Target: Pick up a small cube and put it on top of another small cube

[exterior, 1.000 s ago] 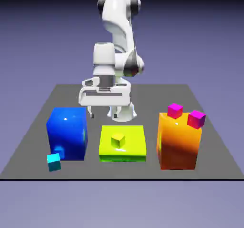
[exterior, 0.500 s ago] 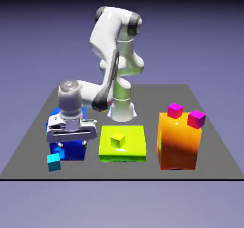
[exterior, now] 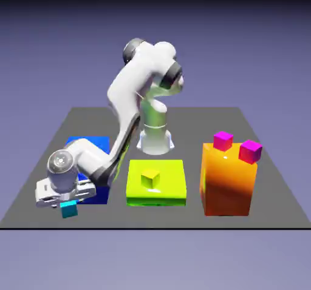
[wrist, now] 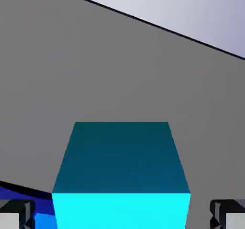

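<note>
Grey table (exterior: 36, 179) under a plain blue-violet backdrop. Nearest, at the front edge toward the exterior view's left: small cyan cube (exterior: 69, 209), resting on the grey surface just in front of the big blue cube (exterior: 88, 146), now with the gripper (exterior: 63, 205) down over it. Compared with 1 second back: hand then high over the middle of the table, well clear of everything; half a second back, hanging above the blue cube; now sunk right to table level at the cyan cube. Meaning for the task: approach finished, grasp apparently in progress, lift and carry not yet begun. In the hand view, cyan cube (wrist: 119, 175) large between the 2 grey fingertips (wrist: 16, 216), a sliver of gap visible on each side, so jaws astride the cube but seemingly not yet pressed against it; contact hard to confirm. Arm folded low and far forward, forearm slanting down to the wrist, hand pointing down at an angle. Farther back, at centre: small yellow cube (exterior: 150, 178) untouched on the lime-green slab (exterior: 173, 188), well apart from the gripper. Beyond, right: orange block (exterior: 228, 185) bearing 2 magenta cubes (exterior: 223, 140).
</note>
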You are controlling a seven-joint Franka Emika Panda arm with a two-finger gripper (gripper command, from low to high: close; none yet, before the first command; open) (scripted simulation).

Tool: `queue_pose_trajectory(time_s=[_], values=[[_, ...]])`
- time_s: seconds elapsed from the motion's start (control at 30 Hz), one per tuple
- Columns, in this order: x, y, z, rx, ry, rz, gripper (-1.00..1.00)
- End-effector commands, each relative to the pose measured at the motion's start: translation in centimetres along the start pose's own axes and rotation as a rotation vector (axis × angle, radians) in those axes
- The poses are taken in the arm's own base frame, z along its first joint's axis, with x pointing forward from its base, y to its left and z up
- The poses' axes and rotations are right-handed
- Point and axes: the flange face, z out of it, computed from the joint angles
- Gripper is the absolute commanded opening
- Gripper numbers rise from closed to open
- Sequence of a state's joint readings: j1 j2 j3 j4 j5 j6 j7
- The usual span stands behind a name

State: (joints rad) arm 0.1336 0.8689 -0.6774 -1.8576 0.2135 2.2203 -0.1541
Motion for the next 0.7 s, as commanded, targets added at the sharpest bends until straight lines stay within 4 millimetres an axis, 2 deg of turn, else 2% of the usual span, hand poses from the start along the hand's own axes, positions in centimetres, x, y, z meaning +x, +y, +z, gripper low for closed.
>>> queue_pose_trajectory(time_s=[0.0,0.1,0.23,0.33,0.5,0.67], values=[[0.0,0.0,0.0,0.000,0.000,0.000,-1.00],[-0.6,0.6,-6.6,0.000,0.000,0.000,-1.00],[-3.6,-8.6,-11.0,0.031,0.008,-0.212,-1.00],[-7.1,-15.2,-14.6,0.031,0.027,-0.378,-1.00],[-15.4,-24.7,-20.7,-0.015,0.084,-0.655,-1.00],[-26.1,-31.6,-26.2,-0.117,0.177,-0.917,-1.00]])
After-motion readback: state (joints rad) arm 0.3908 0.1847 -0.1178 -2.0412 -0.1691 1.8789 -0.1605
